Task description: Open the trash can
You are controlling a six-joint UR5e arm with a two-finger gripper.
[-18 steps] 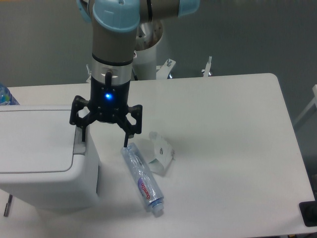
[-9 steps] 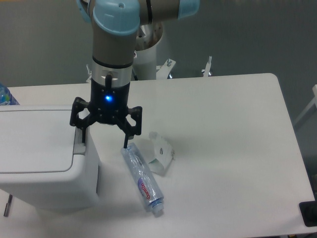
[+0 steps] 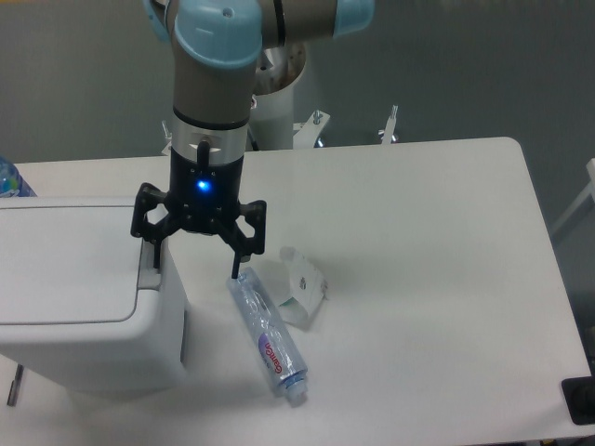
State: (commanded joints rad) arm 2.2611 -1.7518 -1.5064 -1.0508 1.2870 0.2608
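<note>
The hand (image 3: 194, 258) hangs with fingers spread wide over the right edge of the trash can (image 3: 84, 297), which sits at the bench's (image 3: 418, 279) left side, lid shut. The rigid, light plastic lid probably springs up from a press on its tab, largely hidden behind one finger. The can's left side is cropped.
</note>
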